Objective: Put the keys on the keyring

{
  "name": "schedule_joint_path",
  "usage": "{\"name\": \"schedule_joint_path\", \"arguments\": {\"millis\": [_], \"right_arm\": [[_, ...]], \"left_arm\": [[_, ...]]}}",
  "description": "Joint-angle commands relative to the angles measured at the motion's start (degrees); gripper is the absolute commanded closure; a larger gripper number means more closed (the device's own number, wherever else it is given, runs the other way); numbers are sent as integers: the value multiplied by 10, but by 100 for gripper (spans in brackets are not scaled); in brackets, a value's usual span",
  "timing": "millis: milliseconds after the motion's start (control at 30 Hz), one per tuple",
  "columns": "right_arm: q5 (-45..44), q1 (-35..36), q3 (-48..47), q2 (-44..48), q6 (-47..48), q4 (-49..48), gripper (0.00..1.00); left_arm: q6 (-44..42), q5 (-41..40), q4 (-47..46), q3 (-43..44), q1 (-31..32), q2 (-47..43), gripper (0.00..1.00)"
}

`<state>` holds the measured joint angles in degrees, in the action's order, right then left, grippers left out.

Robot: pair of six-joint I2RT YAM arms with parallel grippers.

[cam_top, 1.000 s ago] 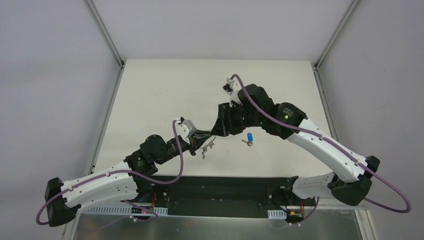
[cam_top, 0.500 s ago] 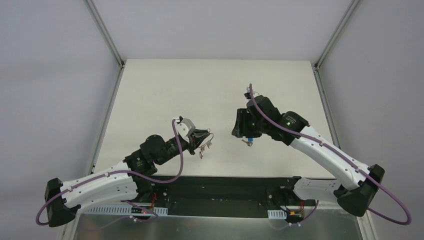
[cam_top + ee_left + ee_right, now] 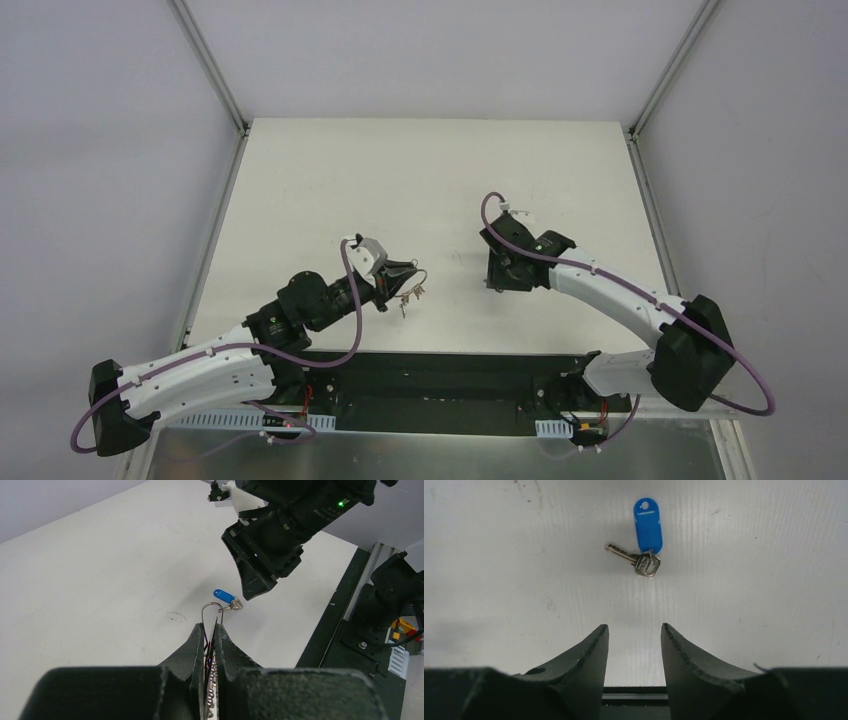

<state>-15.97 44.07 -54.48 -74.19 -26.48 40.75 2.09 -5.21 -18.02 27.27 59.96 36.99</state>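
My left gripper is shut on the keyring. The thin silver wire loop sticks out past its fingertips, and small plain silver keys dangle below it. The blue-headed key lies flat on the white table with a small silver key attached. In the right wrist view it lies ahead of my right gripper, which is open, empty and pointing down just above the table. The blue key also shows in the left wrist view, just beyond the ring. In the top view my right gripper hides it.
The white table has metal frame rails along its left and right sides. A black strip with the arm bases runs along the near edge. The two grippers are well over a hand's width apart.
My right gripper has drawn back from the left gripper and the ring, swung right and come down over the blue key. The left gripper has hardly moved, still holding the keyring.
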Motion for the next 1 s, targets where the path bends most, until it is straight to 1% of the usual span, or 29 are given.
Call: {"name": "schedule_joint_path", "arguments": {"millis": [0, 200, 467, 967], "right_arm": [[-37, -26, 12, -35, -18, -29, 57], [-20, -46, 21, -74, -15, -66, 62], [-23, -68, 18, -117, 1, -90, 68], [2, -81, 6, -157, 21, -101, 77]], "left_arm": [[6, -9, -19, 0, 0, -14, 100], [4, -6, -18, -1, 1, -11, 100], [1, -9, -18, -1, 0, -9, 100], [-2, -12, -18, 0, 0, -2, 100]]}}
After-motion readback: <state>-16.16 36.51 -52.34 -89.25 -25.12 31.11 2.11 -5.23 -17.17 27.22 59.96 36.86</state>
